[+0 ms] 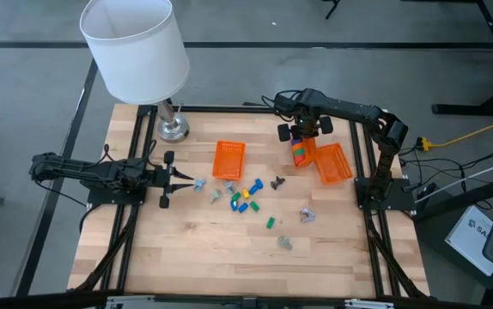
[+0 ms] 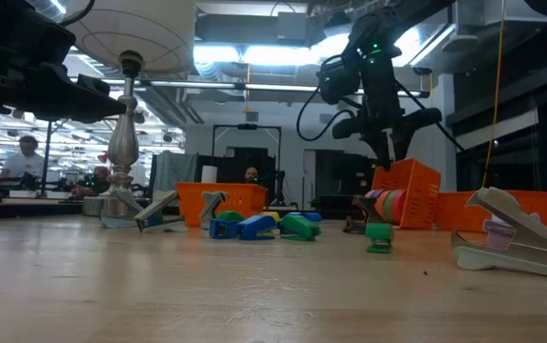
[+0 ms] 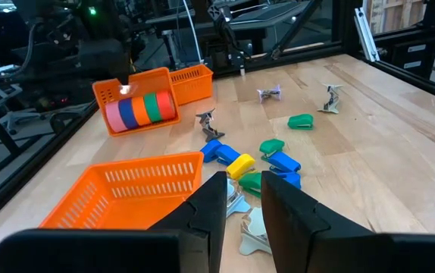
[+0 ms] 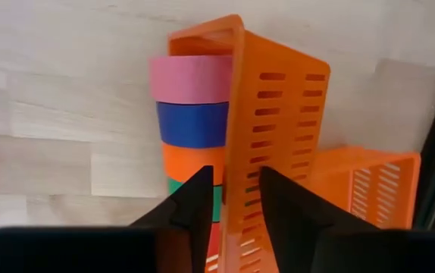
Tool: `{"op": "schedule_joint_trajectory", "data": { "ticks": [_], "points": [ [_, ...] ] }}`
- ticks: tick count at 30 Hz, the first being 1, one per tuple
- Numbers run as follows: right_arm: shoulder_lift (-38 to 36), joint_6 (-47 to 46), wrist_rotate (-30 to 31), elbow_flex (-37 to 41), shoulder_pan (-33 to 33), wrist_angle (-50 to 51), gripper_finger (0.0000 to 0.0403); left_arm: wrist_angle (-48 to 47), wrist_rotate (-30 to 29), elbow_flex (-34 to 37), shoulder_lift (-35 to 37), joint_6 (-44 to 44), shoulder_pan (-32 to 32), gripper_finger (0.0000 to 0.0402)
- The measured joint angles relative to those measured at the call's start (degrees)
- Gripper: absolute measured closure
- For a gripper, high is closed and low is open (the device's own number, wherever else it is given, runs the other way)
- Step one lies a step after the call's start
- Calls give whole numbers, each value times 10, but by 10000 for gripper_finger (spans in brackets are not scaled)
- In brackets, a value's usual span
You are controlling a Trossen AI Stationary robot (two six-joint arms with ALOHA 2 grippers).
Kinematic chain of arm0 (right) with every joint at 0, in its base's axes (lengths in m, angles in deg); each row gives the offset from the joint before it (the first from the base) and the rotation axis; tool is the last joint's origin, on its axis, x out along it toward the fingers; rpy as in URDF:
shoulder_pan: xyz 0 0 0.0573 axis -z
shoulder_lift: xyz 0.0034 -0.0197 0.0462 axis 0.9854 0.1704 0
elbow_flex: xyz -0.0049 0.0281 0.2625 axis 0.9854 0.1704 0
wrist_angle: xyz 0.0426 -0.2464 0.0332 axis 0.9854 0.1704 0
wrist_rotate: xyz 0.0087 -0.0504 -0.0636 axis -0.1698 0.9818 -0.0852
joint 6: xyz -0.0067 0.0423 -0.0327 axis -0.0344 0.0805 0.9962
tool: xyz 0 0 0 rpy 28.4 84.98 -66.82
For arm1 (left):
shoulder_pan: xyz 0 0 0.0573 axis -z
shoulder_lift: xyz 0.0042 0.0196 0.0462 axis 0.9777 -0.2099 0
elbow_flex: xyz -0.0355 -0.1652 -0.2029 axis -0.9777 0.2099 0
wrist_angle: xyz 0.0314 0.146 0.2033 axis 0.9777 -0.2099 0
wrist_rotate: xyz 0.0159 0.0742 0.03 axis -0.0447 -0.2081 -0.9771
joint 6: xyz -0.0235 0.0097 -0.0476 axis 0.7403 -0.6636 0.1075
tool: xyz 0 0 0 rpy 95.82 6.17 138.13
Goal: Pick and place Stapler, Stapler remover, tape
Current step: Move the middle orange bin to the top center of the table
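Bearing a lamp [image 1: 139, 51], the wooden table [image 1: 229, 249].

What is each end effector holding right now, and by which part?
Nothing is visibly held. The right end effector straddles the tipped orange basket's wall beside the tape rolls, fingers apart. The left end effector holds nothing.

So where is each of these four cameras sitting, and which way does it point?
High view: overhead, looking straight down on the table; both arms show, left gripper, right gripper.
Low view: at tabletop height, facing the room; the right arm comes down over the tipped basket.
Left wrist view: on the left arm, looking past its two fingers across the table.
Right wrist view: on the right arm, looking down past its fingers.
All four share the tape rolls in that basket.
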Motion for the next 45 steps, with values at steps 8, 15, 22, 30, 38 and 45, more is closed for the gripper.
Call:
{"op": "schedule_joint_trajectory", "data": {
  "ticks": [8, 15, 22, 30, 38, 45],
  "points": [
    [0, -1, -1, -10, 0, 9, 291, 0, 0, 0, 0, 0, 0, 324],
    [0, -3, 27, -49, -6, 28, 291, 0, 0, 0, 0, 0, 0, 323],
    [7, -18, 21, -52, -7, 30, 290, 0, 0, 0, 0, 0, 0, 322],
    [53, -26, 26, -86, -25, 65, 290, 0, 0, 0, 0, 0, 0, 324],
    [114, -48, 45, -155, -32, 140, 290, 0, 0, 0, 0, 0, 0, 324],
    [144, -36, 43, -149, -32, 151, 290, 0, 0, 0, 0, 0, 0, 322]
  ]
}}
